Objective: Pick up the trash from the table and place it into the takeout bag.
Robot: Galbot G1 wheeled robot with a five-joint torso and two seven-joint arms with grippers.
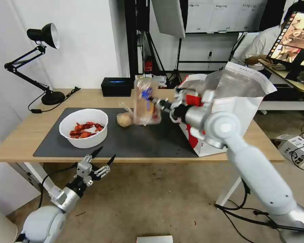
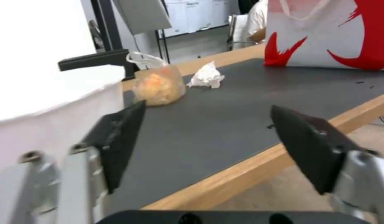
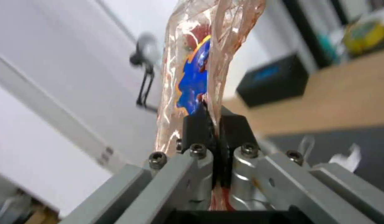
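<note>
My right gripper (image 1: pixel 156 100) is shut on the clear, soft plastic packaging with a blue print, which hangs above the dark mat (image 1: pixel 131 141), just left of the red-and-white takeout bag (image 1: pixel 226 101). In the right wrist view the fingers (image 3: pixel 198 124) pinch the packaging's (image 3: pixel 192 62) thin plastic. The white bowl (image 1: pixel 83 128) of red shells sits on the mat's left part. Between it and the packaging lies the bun bag (image 1: pixel 124 119). My left gripper (image 1: pixel 103 156) is open below the table's front edge, near the bowl. The left wrist view shows the left gripper (image 2: pixel 208 108), bowl (image 2: pixel 55 118), bun bag (image 2: pixel 159 85), crumpled tissue (image 2: pixel 206 76) and takeout bag (image 2: pixel 333 34).
A black desk lamp (image 1: pixel 44 37) stands at the table's far left corner and a black box (image 1: pixel 116 86) at the back edge. The light-wood table (image 1: pixel 20 138) ends just right of the takeout bag. A cardboard box (image 1: pixel 295 148) lies on the floor at right.
</note>
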